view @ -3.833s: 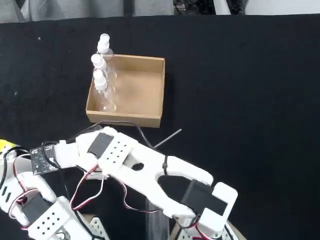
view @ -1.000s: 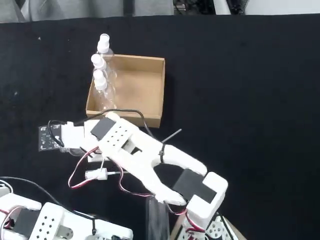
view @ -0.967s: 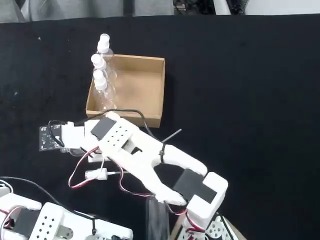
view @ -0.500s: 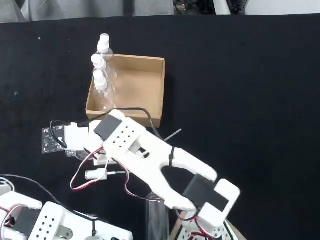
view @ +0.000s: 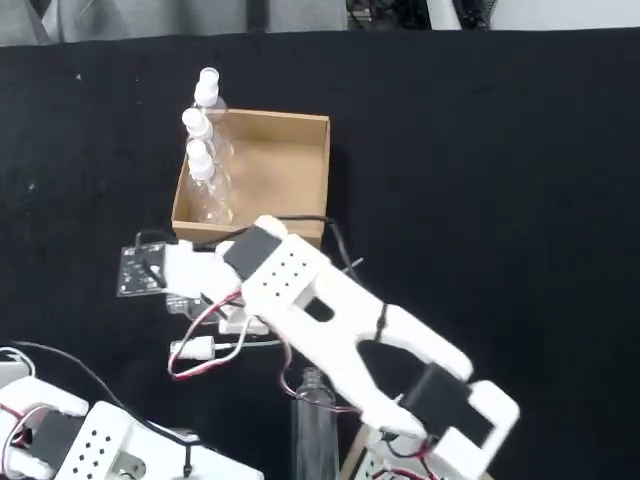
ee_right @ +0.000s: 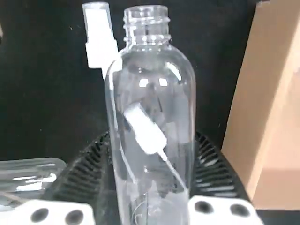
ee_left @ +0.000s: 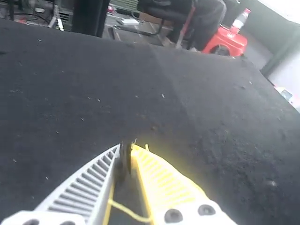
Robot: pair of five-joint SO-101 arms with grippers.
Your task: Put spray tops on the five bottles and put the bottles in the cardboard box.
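My right gripper (ee_right: 152, 159) is shut on a clear bottle (ee_right: 150, 117) whose threaded neck is bare. Just past it a white spray top (ee_right: 99, 40) lies on the black table, and a second white top with its thin tube shows through the bottle. From the high view the right arm's wrist (view: 190, 280) hangs just in front of the cardboard box (view: 275, 180), with a spray top (view: 198, 349) lying beside it. Three capped bottles (view: 205, 150) stand along the box's left side. An uncapped bottle (view: 314, 425) stands near the front edge. My left gripper (ee_left: 125, 152) is shut and empty.
The box's brown wall (ee_right: 276, 112) is close beside the held bottle. The left arm's base (view: 70, 440) sits at the front left corner. Red and black wires (view: 215, 335) hang under the right arm. A clear plastic bottle is in the right gripper.
The right arm has swung to the right, toward the box front, carrying the bottle. The uncapped bottle's neck at the front edge has come out from under the arm.
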